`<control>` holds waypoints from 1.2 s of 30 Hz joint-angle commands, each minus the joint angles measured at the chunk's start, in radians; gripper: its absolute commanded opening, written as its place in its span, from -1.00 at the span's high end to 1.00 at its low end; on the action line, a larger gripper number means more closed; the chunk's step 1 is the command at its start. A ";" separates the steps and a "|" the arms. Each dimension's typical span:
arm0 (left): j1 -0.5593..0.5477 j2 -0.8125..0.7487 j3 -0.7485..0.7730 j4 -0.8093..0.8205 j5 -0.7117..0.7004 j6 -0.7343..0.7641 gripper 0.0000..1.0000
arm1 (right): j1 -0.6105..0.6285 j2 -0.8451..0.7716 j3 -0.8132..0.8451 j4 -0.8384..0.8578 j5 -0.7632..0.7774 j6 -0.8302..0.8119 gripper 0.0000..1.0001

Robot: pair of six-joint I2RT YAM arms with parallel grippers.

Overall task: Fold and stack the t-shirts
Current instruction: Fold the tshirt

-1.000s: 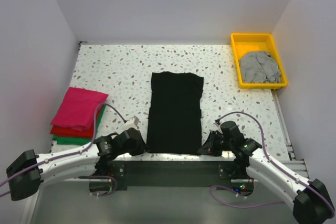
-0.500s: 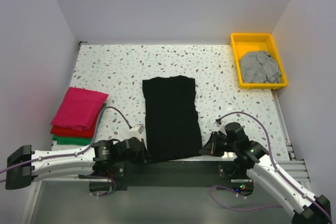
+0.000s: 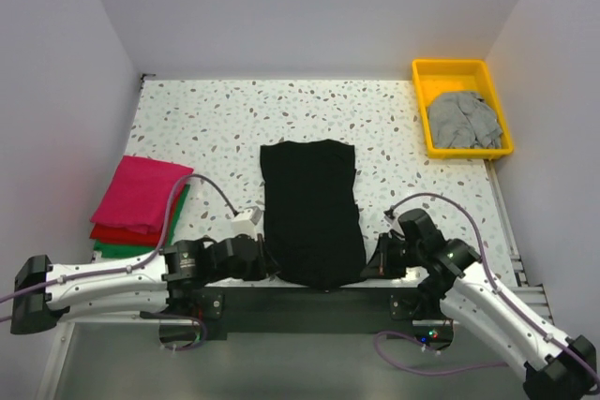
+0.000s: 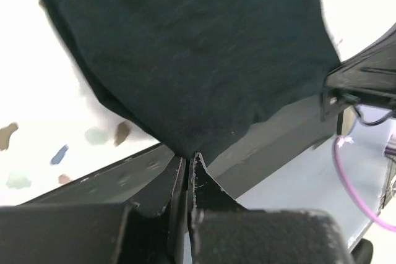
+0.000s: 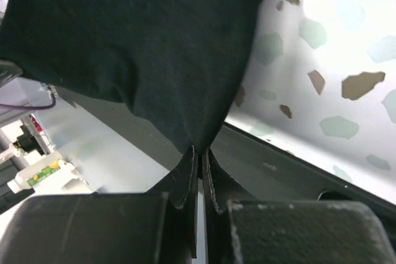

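Black t-shirt (image 3: 311, 208) lies lengthwise mid-table (image 3: 206, 119), near hem drooping over the front edge. Left gripper (image 3: 265, 264) and right gripper (image 3: 367, 267) each pinch a near corner tight. Magenta t-shirt (image 3: 141, 189) tops the left pile, and grey t-shirt (image 3: 461, 119) sits in the yellow tray (image 3: 450, 70).

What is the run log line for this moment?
stage: fold black t-shirt | left gripper: shut on its near-left corner | right gripper: shut on its near-right corner | grey t-shirt: in yellow tray
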 commanded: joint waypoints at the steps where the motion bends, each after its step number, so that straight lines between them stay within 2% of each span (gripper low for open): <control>1: 0.060 0.051 0.110 -0.006 -0.046 0.089 1.00 | 0.002 0.091 0.113 0.070 0.026 -0.020 1.00; 3: 0.114 0.066 0.140 0.008 0.015 0.158 1.00 | 0.001 0.155 0.140 0.110 0.040 -0.019 1.00; 4: 0.175 0.075 0.144 0.035 0.041 0.183 1.00 | 0.002 0.179 0.171 0.121 0.043 -0.022 1.00; 9: 0.290 0.147 0.213 0.066 0.113 0.292 1.00 | -0.002 0.327 0.268 0.182 0.070 -0.025 1.00; 14: 0.395 0.275 0.288 0.126 0.196 0.374 1.00 | -0.070 0.480 0.375 0.234 0.034 -0.054 1.00; 21: 0.568 0.434 0.402 0.184 0.326 0.436 1.00 | -0.225 0.678 0.545 0.291 -0.066 -0.086 1.00; 36: 0.890 0.761 0.761 0.192 0.530 0.523 1.00 | -0.322 1.124 0.972 0.366 -0.173 -0.057 1.00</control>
